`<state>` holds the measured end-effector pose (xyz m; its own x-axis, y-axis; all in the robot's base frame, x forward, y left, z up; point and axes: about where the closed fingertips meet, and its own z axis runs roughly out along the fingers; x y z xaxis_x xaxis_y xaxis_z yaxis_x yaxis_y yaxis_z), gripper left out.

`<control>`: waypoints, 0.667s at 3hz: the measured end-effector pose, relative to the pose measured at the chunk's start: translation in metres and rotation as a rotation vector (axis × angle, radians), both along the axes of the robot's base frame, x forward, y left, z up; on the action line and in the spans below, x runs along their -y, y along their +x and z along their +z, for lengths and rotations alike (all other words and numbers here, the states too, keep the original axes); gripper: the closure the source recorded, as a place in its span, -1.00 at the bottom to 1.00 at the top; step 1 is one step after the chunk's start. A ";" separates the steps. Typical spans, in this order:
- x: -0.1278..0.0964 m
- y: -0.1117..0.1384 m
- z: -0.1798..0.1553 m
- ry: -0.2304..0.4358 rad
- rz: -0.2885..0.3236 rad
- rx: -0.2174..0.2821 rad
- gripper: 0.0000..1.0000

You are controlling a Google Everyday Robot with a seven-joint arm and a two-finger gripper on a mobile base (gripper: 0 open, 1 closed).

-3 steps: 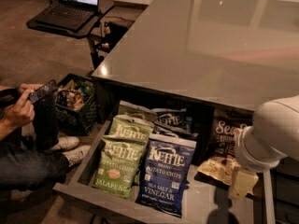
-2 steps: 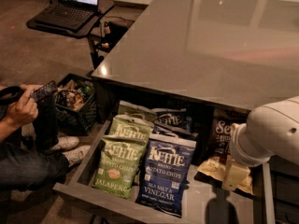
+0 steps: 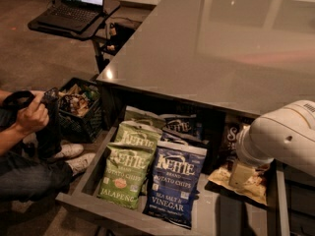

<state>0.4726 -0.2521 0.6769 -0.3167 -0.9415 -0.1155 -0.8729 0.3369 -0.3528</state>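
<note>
Reaching pincer [image 3: 240,175]: low in open drawer [image 3: 98,206], R end; grip open.
Tan bag [image 3: 254,190]: right under pincer, lying flat; contact unclear.
Blue vinegar bag [image 3: 174,183]: just L of pincer.
Green jalapeño bag [image 3: 125,173]: further L, beside blue one.
Surface [image 3: 216,48]: above & behind pincer.

Cream-white gripper [image 3: 240,175] above a tan snack bag [image 3: 257,190] in a grey drawer [image 3: 83,204], beside a blue vinegar chip bag [image 3: 174,183] and green jalapeño chip bag [image 3: 125,173].
</note>
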 end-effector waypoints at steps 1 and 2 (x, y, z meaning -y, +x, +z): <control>0.009 0.018 -0.010 -0.015 -0.020 0.015 -1.00; 0.020 0.035 -0.014 -0.039 -0.038 0.032 -1.00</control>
<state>0.5079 -0.2716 0.6633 -0.3492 -0.9327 -0.0899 -0.8477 0.3554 -0.3938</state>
